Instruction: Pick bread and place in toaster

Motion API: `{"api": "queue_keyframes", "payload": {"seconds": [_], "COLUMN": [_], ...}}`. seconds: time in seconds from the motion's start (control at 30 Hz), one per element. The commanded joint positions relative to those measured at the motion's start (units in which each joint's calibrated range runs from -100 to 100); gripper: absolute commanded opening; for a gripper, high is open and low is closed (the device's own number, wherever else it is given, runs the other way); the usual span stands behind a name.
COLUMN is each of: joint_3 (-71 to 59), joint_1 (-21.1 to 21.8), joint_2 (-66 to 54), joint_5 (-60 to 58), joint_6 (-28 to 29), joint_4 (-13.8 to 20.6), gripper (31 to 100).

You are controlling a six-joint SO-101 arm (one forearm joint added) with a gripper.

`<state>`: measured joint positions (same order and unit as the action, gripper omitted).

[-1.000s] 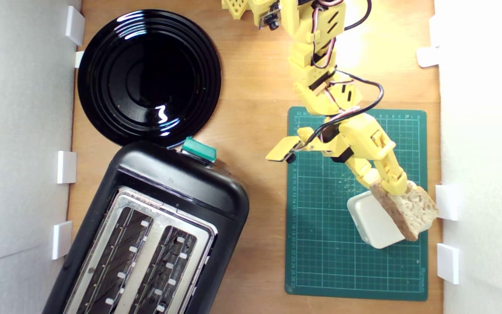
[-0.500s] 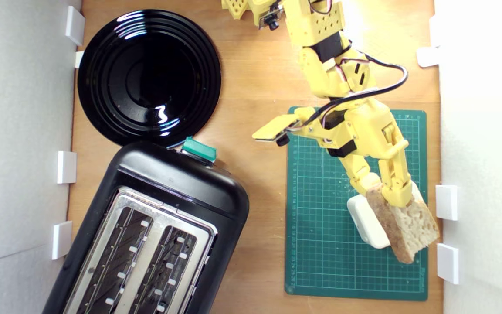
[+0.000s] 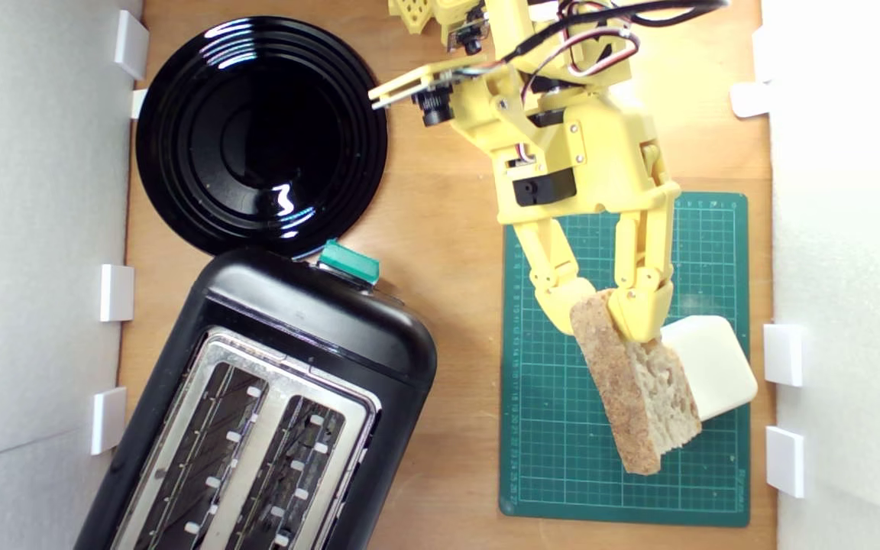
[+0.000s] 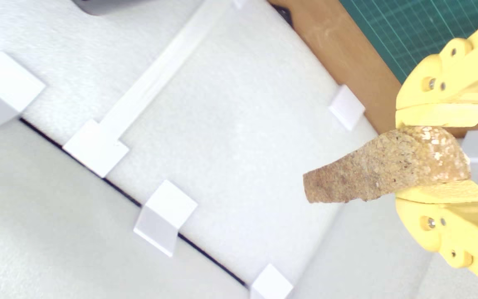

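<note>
Your yellow pincer (image 3: pixel 608 317) is squeezing the bread (image 3: pixel 642 389) tight — one finger (image 3: pixel 566 302) is pressing one flat side and the other finger (image 3: pixel 642 309) is pressing the opposite flat side. In the wrist view you are seeing the same thing: the pincer (image 4: pixel 440 160) is clamped on the bread (image 4: pixel 384 170), and the crusty end is sticking out past the tips.

Take the green mat (image 3: pixel 562 428) as your landmark. The bread is hanging over the mat, standing on its edge, with the crust facing the toaster (image 3: pixel 295 336). You cannot tell from these pictures how high it is above the mat. The white block (image 3: pixel 715 367) is sitting on the mat too, just beside the bread on the exterior view's right, and the bread is covering a little of it.

The toaster is well apart from the mat, off toward the exterior view's left, lying at a slant on the wooden surface (image 3: pixel 448 229). Both long slots are showing wires inside — no bread is in them. Its green knob (image 3: pixel 348 262) is on the end nearer the black plate (image 3: pixel 260 134). The plate is farther from the mat than the toaster's knob end, beyond the toaster.
</note>
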<state>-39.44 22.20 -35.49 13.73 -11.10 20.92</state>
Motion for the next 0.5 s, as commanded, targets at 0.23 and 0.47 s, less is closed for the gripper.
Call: {"api": "queue_keyframes", "payload": {"seconds": [0.23,0.47], "joint_3": [25.86,35.49], "joint_1": [-4.95,-8.18], "joint_2": [-5.69,-4.94], "joint_5": [23.47,33.63], "joint_6": [-9.22,-15.92], "joint_4": [0.65,1.29], "gripper": [60.2,60.2]}}
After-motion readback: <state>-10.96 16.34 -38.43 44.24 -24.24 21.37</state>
